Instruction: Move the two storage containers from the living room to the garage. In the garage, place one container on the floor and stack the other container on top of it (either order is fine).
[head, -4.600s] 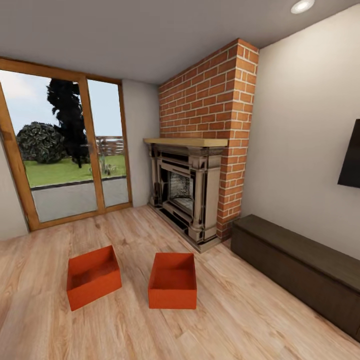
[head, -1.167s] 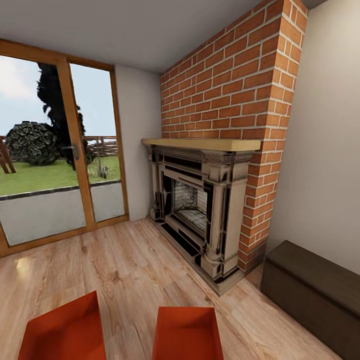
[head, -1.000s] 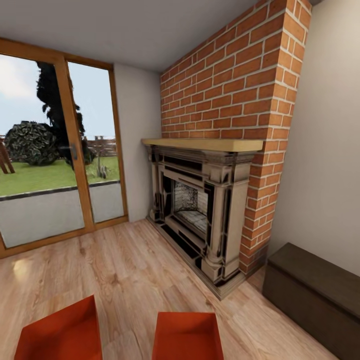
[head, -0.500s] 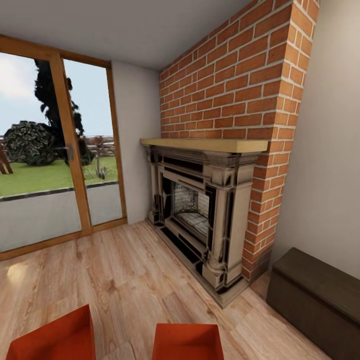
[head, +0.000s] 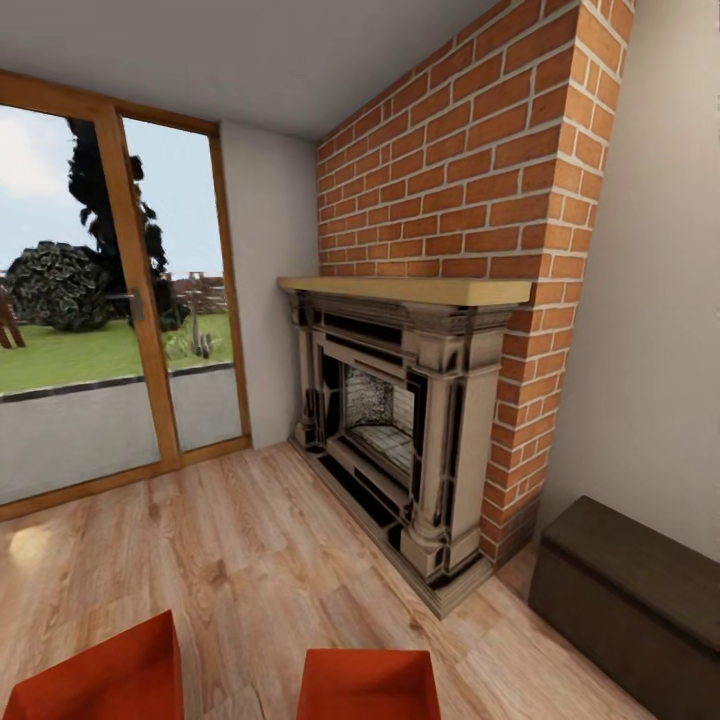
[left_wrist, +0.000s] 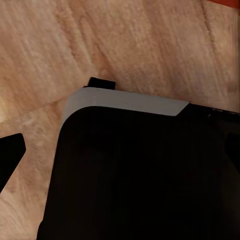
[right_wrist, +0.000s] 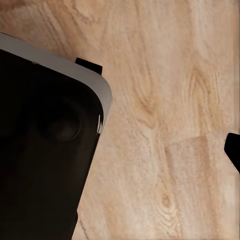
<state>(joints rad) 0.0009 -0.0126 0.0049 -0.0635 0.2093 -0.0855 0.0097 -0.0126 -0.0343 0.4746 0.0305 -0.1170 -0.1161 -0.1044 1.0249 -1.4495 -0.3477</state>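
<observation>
Two orange-red storage containers sit on the light wood plank floor (head: 250, 560) of the living room, cut by the head view's lower edge. The left container (head: 100, 675) stands at an angle and the right container (head: 368, 685) lies square to me. A sliver of orange (left_wrist: 226, 2) shows at the edge of the left wrist view. That view also catches one dark fingertip (left_wrist: 10, 155) of my left gripper over the planks. A dark fingertip (right_wrist: 234, 150) of my right gripper shows in the right wrist view. Both wrist cameras look down past my black base (left_wrist: 145, 175).
A brick chimney with a dark-and-cream fireplace (head: 400, 430) stands ahead. Wood-framed glass doors (head: 110, 310) are at the left. A dark brown wooden chest (head: 630, 590) runs along the right wall. Bare planks lie between the containers and the hearth.
The whole head view has shifted as I rolled forward: the fireplace looms larger and both containers have slid down to the picture's lower edge. The containers themselves have not moved.
</observation>
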